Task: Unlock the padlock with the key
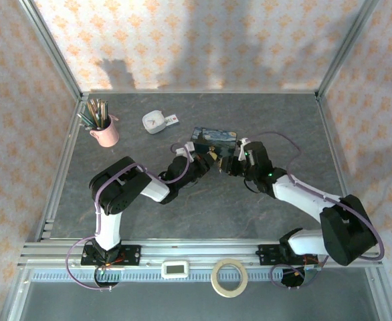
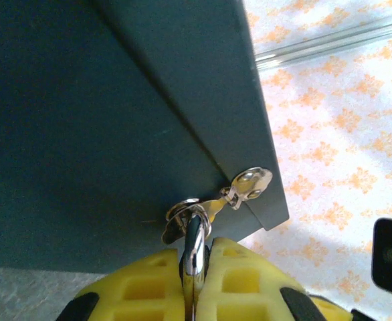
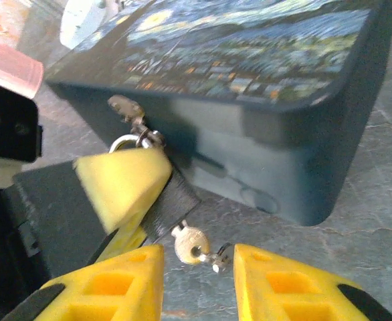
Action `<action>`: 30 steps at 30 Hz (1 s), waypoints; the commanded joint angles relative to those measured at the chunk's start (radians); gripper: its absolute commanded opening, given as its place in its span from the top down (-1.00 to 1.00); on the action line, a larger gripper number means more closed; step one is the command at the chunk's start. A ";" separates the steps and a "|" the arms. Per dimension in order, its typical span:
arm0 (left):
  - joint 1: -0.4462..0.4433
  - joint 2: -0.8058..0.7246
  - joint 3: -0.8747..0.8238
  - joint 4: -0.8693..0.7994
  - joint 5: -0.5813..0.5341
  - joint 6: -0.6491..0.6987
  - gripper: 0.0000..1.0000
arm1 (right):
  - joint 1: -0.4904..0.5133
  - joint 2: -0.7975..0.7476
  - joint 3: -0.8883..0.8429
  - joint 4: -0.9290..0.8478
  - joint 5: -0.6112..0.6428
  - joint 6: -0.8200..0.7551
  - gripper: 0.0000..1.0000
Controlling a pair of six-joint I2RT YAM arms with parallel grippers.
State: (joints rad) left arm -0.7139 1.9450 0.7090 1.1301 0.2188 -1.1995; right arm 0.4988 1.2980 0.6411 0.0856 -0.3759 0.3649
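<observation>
The padlock [image 2: 194, 233] hangs by its loop from the hasp [image 2: 251, 182] of the blue tin [image 1: 215, 136]. Seen from above, it sits at the tin's six o'clock edge, near the middle of the table [image 1: 182, 207]. Reaching in from eight o'clock, the left claw [image 1: 205, 160] is pinched tight on the padlock. The key [image 3: 189, 244] sticks out from the padlock's lower end. From four o'clock the right claw [image 3: 194, 254] stands partly open, its fingers on either side of the key's head, not closed on it.
</observation>
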 commanded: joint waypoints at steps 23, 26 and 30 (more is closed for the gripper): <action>-0.022 -0.031 -0.118 -0.026 -0.100 0.030 -0.02 | 0.010 -0.080 -0.050 0.043 0.127 0.045 0.25; -0.010 -0.068 -0.146 -0.003 -0.107 0.011 -0.05 | 0.016 -0.080 -0.045 0.043 0.122 0.042 0.25; 0.000 -0.085 -0.178 0.021 -0.122 -0.016 -0.08 | 0.030 -0.082 -0.046 0.036 0.120 0.029 0.25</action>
State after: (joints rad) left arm -0.7246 1.8885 0.5522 1.0916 0.1318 -1.1893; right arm 0.5163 1.2346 0.6037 0.1059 -0.2760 0.4065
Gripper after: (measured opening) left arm 0.538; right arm 0.376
